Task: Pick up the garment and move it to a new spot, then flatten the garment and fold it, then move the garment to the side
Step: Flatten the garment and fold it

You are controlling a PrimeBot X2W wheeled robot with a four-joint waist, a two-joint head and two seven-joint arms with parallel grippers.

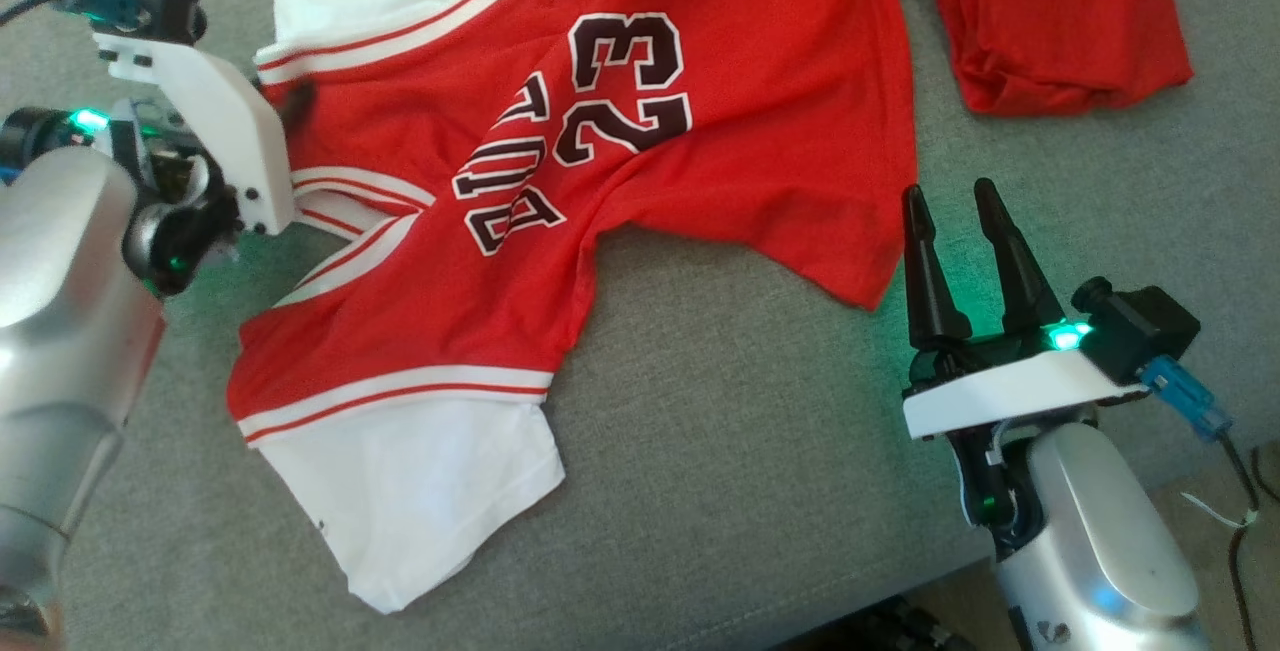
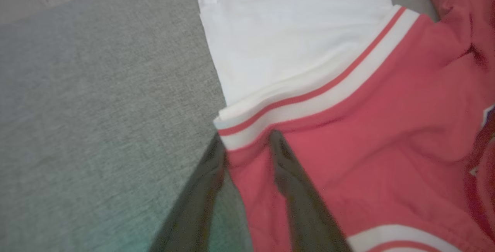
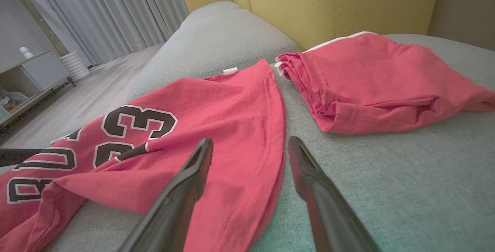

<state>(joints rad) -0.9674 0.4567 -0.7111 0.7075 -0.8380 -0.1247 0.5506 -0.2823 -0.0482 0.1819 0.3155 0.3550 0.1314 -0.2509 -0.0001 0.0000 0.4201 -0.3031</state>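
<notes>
A red jersey (image 1: 740,151) with white sleeves and the number 23 lies spread, somewhat wrinkled, on the grey sofa cushion (image 1: 720,451). My left gripper (image 1: 298,103) is at its upper left sleeve seam. In the left wrist view the left gripper (image 2: 246,143) is closing and straddles the jersey's (image 2: 386,128) striped edge, one finger on red cloth, the other beside it over the cushion. My right gripper (image 1: 952,199) stands open just right of the jersey's hem corner. In the right wrist view the right gripper (image 3: 249,143) hovers over the hem of the jersey (image 3: 216,116), holding nothing.
A second red garment (image 1: 1060,11), folded, lies at the back right of the cushion, close to the jersey's hem (image 3: 386,81). A yellow backrest (image 3: 328,4) rises behind it. The cushion's front edge runs near the right arm's base (image 1: 900,581).
</notes>
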